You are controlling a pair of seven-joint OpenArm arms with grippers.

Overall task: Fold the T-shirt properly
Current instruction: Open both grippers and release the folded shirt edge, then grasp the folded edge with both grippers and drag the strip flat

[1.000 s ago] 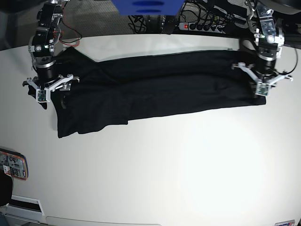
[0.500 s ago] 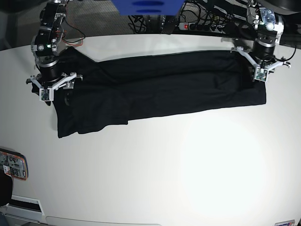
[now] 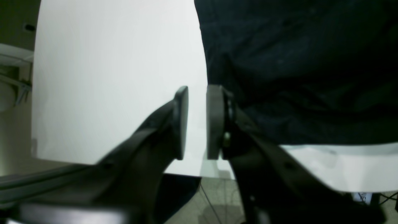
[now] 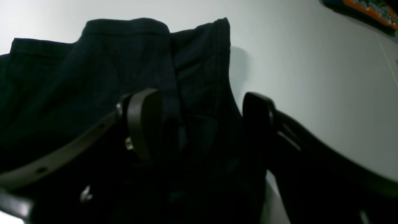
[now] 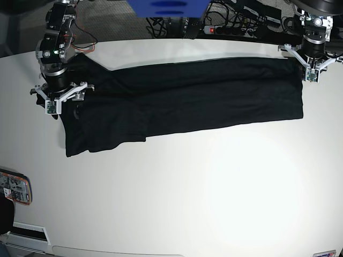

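The black T-shirt [image 5: 187,96] lies as a long folded band across the white table [image 5: 187,187], with a wider bunched end at the left. At the band's far right corner, by the table's back edge, my left gripper [image 5: 311,69] hovers. The left wrist view shows the left gripper [image 3: 198,121] open by a narrow gap with nothing in it, the T-shirt [image 3: 295,62] just to its right. My right gripper [image 5: 58,98] stands over the left end. In the right wrist view the right gripper [image 4: 200,124] is wide open, straddling folds of the T-shirt [image 4: 93,77].
An orange-cased device [image 5: 13,188] lies at the table's front left edge and also shows as the orange device [image 4: 370,9] in the right wrist view. A power strip [image 5: 230,29] and cables sit behind the table. A blue object [image 5: 169,6] hangs at the top.
My left gripper has drawn away from the shirt's right hem toward the table's back right corner. The right gripper has shifted slightly toward the back. The shirt has not moved.
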